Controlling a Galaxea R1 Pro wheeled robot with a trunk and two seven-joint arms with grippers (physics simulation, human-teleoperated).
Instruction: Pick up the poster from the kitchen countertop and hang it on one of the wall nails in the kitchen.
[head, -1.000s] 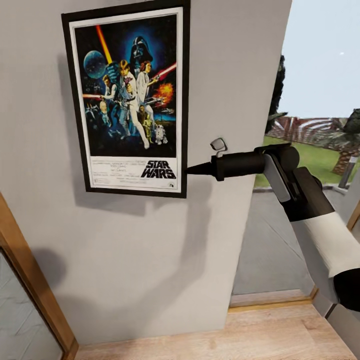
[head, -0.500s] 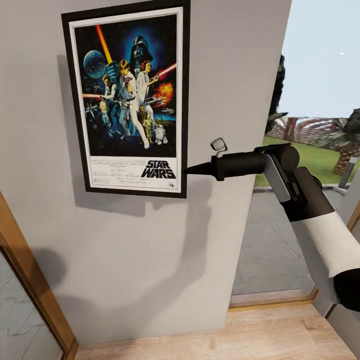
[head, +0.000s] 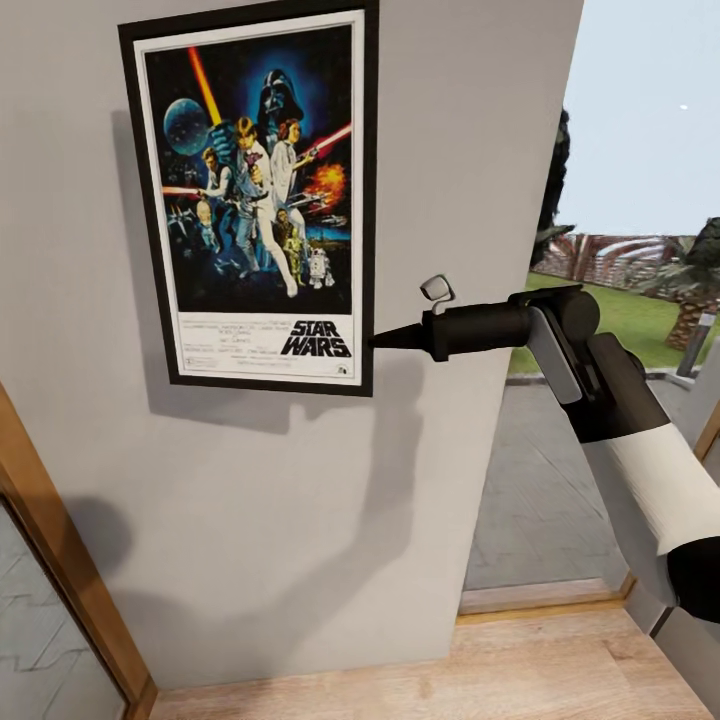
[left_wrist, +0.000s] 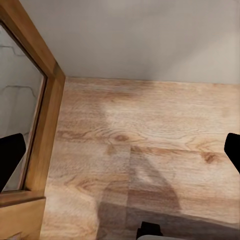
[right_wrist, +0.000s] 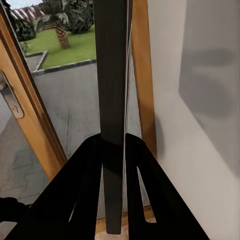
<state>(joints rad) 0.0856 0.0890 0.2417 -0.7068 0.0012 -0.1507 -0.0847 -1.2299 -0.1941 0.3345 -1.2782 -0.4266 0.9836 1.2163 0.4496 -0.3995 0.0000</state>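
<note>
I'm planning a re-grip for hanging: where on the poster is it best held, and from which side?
Probably on its thin side edge, low down, coming in edge-on from the right. The poster is held clear of the wall, and its narrow black frame offers two faces to pinch. The right gripper is shut on that edge beside the title.

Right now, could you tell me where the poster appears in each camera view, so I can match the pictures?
Head view: the poster is held in front of the grey wall, upper left, with the right gripper at its lower right edge.
Right wrist view: the poster appears edge-on as a dark vertical strip, pinched between the fingers.
Left wrist view: not in it.
Shared landmark: the grey wall.
</note>
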